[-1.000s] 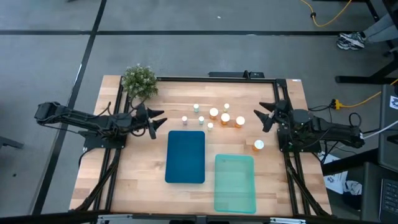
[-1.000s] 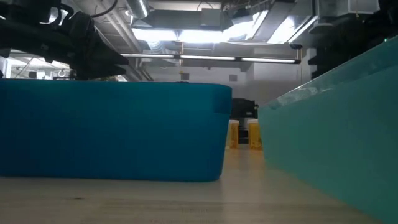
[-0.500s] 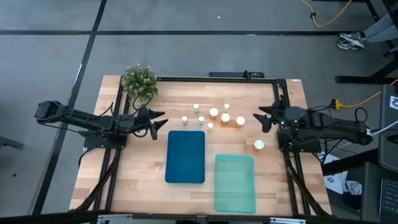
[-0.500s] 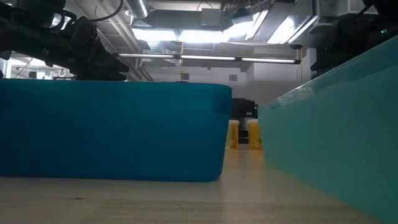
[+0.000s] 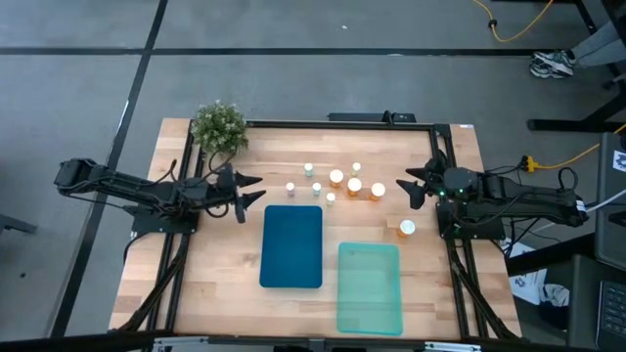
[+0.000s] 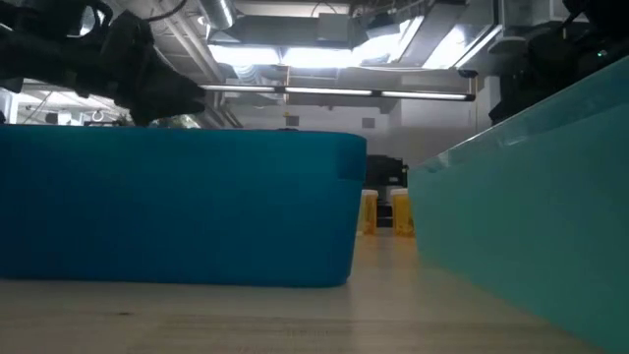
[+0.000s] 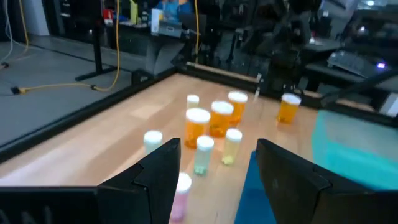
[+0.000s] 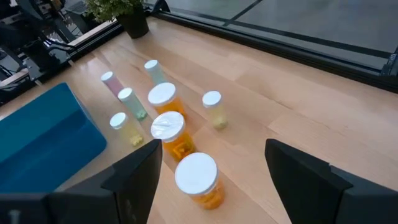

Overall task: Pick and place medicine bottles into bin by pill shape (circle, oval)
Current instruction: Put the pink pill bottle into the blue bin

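Note:
Several small white-capped medicine bottles (image 5: 337, 182) stand upright on the wooden table, far of the two bins. Some are pale and slim (image 7: 203, 154); some are larger and orange (image 8: 198, 179). One orange bottle (image 5: 407, 229) stands apart at the right. My left gripper (image 5: 260, 188) is open and empty, left of the group, pointing at it; it also shows in its wrist view (image 7: 214, 180). My right gripper (image 5: 404, 192) is open and empty, right of the group. In its wrist view (image 8: 217, 186) the nearest orange bottle stands ahead between the fingers, untouched.
A dark blue bin (image 5: 291, 246) and a teal bin (image 5: 369, 287) sit side by side nearer the front edge. A green potted plant (image 5: 218, 127) stands at the far left corner. Black frame rails (image 5: 442, 147) run along the table's sides.
My right gripper has turned and dropped a little. My left gripper has hardly moved. Both have stayed open, and the bottles have stayed in place.

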Motion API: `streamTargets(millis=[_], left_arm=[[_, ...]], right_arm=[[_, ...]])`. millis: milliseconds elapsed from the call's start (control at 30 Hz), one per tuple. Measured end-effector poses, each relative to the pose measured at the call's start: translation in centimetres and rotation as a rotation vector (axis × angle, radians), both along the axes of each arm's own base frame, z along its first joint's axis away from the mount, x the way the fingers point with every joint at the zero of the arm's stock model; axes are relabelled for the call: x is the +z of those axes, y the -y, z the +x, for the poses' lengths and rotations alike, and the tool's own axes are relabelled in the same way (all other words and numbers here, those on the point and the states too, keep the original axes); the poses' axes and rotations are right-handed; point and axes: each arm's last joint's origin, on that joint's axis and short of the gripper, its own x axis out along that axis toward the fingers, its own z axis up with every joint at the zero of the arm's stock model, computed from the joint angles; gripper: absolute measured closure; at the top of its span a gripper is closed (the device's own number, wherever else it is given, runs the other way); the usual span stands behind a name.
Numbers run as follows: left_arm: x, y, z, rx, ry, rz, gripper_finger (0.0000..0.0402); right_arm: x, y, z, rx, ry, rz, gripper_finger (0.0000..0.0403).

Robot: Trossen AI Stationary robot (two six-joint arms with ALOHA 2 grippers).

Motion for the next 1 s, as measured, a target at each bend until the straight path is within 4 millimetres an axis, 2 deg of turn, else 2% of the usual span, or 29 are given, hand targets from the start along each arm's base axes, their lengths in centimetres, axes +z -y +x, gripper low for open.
streamTargets(millis=[100, 200, 333, 433, 567, 700, 833, 1000], left_arm=[[1.4, 0.0, 0.5, -0.004, -0.022, 0.025, 0.02], [3.4, 0.1, 1.6, -0.006, -0.121, 0.076, 0.02], [6.0, 0.0, 3.9, 0.031, -0.248, 0.116, 0.02], [6.7, -0.7, 5.8, 0.08, -0.369, 0.097, 0.02], [6.1, -2.2, 7.9, 0.101, -0.568, -0.001, 0.02], [4.3, -3.6, 9.7, 0.012, -0.78, -0.018, 0.02], [3.2, -5.0, 11.1, -0.036, -0.879, -0.011, 0.02], [2.3, -6.3, 11.7, -0.084, -0.968, -0.041, 0.02]], right_arm=[[0.0, 0.0, 0.0, 0.0, 0.0, -0.001, 0.0116], [0.0, 0.0, 0.0, 0.001, 0.0, -0.001, 0.0116], [0.0, 0.0, 0.0, 0.001, 0.0, -0.002, 0.0116], [0.0, 0.0, 0.0, 0.0, 0.001, 0.001, 0.0116], [0.0, 0.0, 0.0, 0.005, 0.001, 0.004, 0.0116], [0.0, 0.0, 0.0, 0.006, 0.0, 0.005, 0.0116], [0.0, 0.0, 0.0, 0.007, 0.0, 0.005, 0.0116], [0.0, 0.0, 0.0, 0.008, 0.0, 0.005, 0.0116]])
